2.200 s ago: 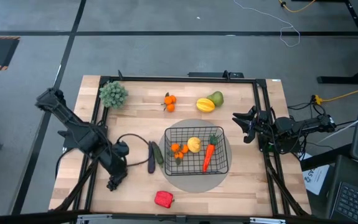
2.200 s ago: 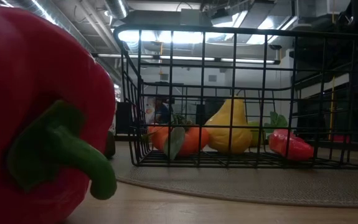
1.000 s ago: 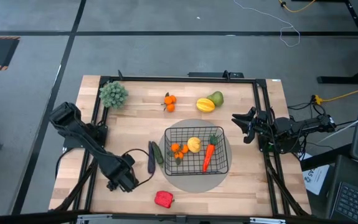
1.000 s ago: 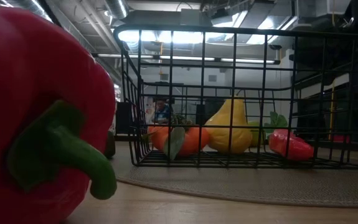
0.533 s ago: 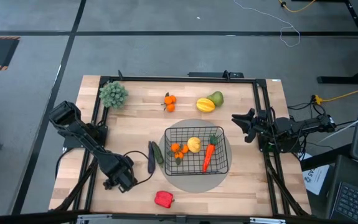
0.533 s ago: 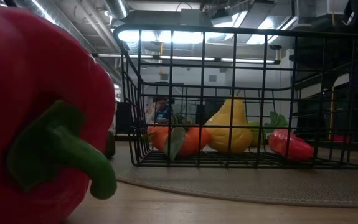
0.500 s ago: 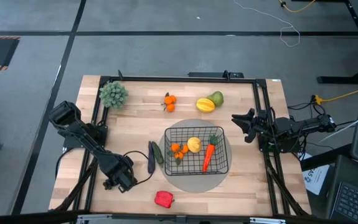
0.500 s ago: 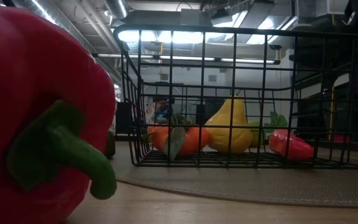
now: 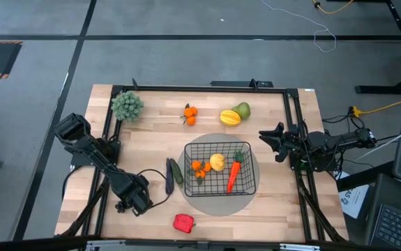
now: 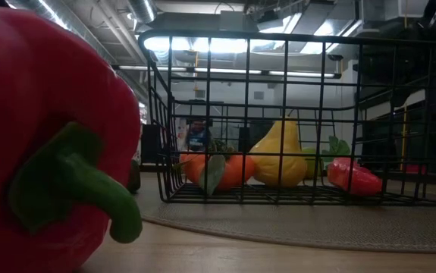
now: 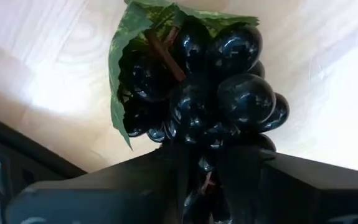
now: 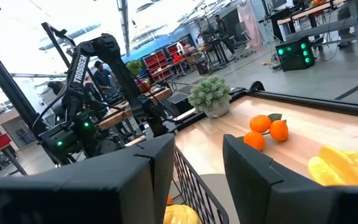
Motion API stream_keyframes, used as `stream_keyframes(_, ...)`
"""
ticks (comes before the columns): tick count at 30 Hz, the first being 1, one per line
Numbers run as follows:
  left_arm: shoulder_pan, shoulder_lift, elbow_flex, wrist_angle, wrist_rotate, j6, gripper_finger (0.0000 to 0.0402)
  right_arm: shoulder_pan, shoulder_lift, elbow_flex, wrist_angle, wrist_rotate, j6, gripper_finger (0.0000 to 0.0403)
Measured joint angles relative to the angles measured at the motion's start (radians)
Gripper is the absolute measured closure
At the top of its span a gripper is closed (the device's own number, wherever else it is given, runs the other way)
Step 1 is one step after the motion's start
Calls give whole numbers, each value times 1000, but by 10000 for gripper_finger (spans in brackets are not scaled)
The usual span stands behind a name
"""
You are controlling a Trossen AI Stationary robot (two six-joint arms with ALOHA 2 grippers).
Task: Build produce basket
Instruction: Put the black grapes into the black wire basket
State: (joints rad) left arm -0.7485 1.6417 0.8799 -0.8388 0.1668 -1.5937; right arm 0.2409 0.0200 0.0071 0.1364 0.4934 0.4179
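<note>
At the left front of the surface (image 9: pixel 151 132), the left gripper (image 9: pixel 136 202) sits low over the wood, its fingers (image 11: pixel 166 180) closing around the leafless end of a dark grape bunch (image 11: pixel 210 87) that lies on the boards. The grip is not yet firm, and the bunch is lumpy and loosely jointed. Judged risk: fingers that bite only a leaf or a single berry would let the bunch swing or drop on the lift.

Just beside this, toward the basket, a purple eggplant (image 9: pixel 169 176) and a green cucumber (image 9: pixel 177 171) lie side by side. A low carry across them could knock either one away. A red pepper (image 9: pixel 183 223) rests at the front edge, well clear.

At centre, the black wire-mesh basket (image 9: pixel 221 169) stands on a grey round disc (image 9: pixel 217 202). It holds an orange cluster (image 9: pixel 199 168), a yellow fruit (image 9: pixel 217 162) and an orange carrot (image 9: pixel 233 174). The wire rim stands high in the low view; a load carried too low could catch on it and shift the basket on the disc.

Behind the basket, a second orange cluster (image 9: pixel 190 113), a yellow fruit (image 9: pixel 229 118) and a green fruit (image 9: pixel 242 110) remain on the surface, with a green pot plant (image 9: pixel 127 106) at the far left corner.

At the right edge, the right gripper (image 9: pixel 273 141) waits with fingers (image 12: pixel 141 180) apart and empty, near the basket's right side. Any reach made while the left arm delivers risks the two arms meeting over the basket.
</note>
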Motion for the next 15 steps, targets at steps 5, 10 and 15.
stream_keyframes(5, 6, 3, 35, -76, 23, -103, 394, 0, 0, 0, 0, 0, -2, 272)
stream_keyframes(10, 7, 8, 139, -203, -31, -102, 400, 0, 0, 0, 0, 0, -4, 272)
stream_keyframes(15, 6, 6, 282, -354, -135, -100, 401, 0, 0, 0, 0, 0, -3, 272)
